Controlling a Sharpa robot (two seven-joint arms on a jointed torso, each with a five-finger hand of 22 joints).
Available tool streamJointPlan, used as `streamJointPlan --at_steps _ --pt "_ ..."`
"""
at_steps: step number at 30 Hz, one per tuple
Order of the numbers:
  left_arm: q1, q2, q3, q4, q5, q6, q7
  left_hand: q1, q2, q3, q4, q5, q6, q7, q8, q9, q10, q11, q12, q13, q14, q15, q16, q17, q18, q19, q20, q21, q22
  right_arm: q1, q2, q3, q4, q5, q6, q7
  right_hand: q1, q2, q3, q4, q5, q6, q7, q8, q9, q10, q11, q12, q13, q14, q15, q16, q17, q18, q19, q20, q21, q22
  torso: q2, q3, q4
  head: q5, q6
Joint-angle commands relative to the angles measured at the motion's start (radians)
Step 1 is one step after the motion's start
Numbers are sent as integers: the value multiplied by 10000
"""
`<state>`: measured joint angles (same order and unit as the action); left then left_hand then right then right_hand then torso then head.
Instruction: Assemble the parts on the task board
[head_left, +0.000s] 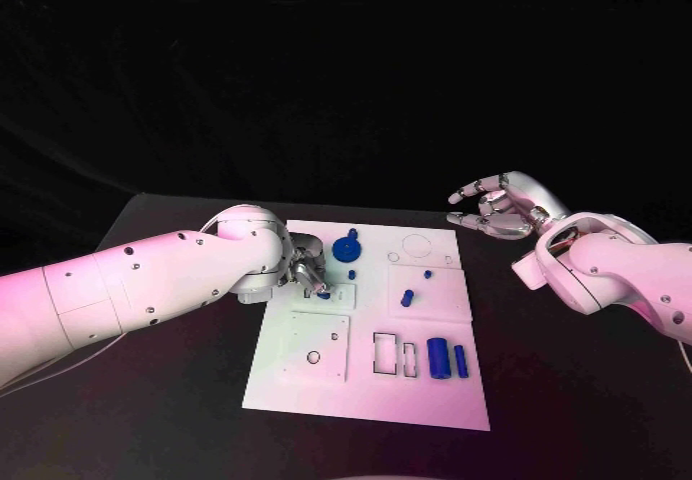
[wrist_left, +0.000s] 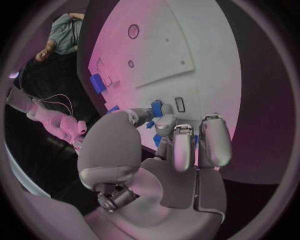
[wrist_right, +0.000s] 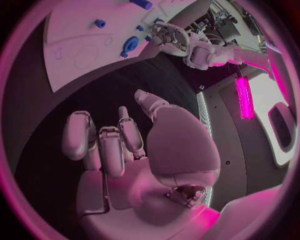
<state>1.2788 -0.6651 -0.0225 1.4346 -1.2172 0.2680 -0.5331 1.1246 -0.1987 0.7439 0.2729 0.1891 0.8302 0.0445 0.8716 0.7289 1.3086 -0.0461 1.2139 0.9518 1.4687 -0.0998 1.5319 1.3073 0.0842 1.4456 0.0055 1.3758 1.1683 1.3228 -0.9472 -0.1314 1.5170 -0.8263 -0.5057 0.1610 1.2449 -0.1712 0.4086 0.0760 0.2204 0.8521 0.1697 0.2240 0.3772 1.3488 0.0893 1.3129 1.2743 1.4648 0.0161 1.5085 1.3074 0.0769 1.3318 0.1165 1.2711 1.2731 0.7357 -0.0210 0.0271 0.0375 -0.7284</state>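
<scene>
- While my left hand (head_left: 306, 275) works at the task board's (head_left: 433, 395) left edge, its fingertips (wrist_left: 157, 111) close on a small blue part (head_left: 323, 294) at a square recess there; whether the part is truly pinched or only touched I cannot tell.
- Risk 1: if the part is tilted against the recess, pressing down could jam it or flick it off the board.
- Risk 2: my knuckles sit just beside the blue gear (head_left: 346, 247) near the far edge; a sideways slip could knock it loose.
- Loose pegs (head_left: 407, 297) lie mid-board, and two blue cylinders (head_left: 447, 359) rest near the right edge toward the near corner; a shoved board would roll them.
- My right hand (head_left: 495, 209) hovers off the board's far right corner over the black table (head_left: 577, 400), fingers apart, holding nothing.
</scene>
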Motion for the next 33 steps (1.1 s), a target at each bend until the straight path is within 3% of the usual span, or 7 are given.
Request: streamJointPlan --at_steps 1,17,33 --pt "-13 10 -7 18 -52 244 -15 -94 102 1825 -1831 5 260 -201 88 21 105 -17 75 12 822 -68 45 1764 -79 35 -66 30 -4 -7 -6 0 3 -83 142 23 -90 -21 -19 38 -19 38 -17 64 9 -17 -75 -50 -11 580 -66 -48 595 112 -35 4 -36 -14 -1 1 2 3 -3" --pt "-13 96 -8 -102 28 246 -29 -537 235 1128 -1456 -189 334 -288 164 128 123 -80 104 -5 823 -121 58 1783 -76 34 -112 4 -18 -7 -23 0 20 -83 126 30 -105 -23 -31 52 -51 39 -21 74 10 -35 -77 -74 -38 577 -69 -54 582 116 -45 1 -53 -27 -2 3 -1 -4 -11" --pt "-13 181 -35 -215 90 338 -41 -1056 129 -22 -727 -182 457 -336 87 140 109 -116 156 4 833 -152 82 1831 -84 58 -142 -2 24 -7 -46 0 38 -77 122 39 -141 -31 -56 80 -77 31 -22 80 8 -36 -78 -76 -40 579 -70 -54 591 116 -42 -1 -57 -25 5 4 9 -39 -11"
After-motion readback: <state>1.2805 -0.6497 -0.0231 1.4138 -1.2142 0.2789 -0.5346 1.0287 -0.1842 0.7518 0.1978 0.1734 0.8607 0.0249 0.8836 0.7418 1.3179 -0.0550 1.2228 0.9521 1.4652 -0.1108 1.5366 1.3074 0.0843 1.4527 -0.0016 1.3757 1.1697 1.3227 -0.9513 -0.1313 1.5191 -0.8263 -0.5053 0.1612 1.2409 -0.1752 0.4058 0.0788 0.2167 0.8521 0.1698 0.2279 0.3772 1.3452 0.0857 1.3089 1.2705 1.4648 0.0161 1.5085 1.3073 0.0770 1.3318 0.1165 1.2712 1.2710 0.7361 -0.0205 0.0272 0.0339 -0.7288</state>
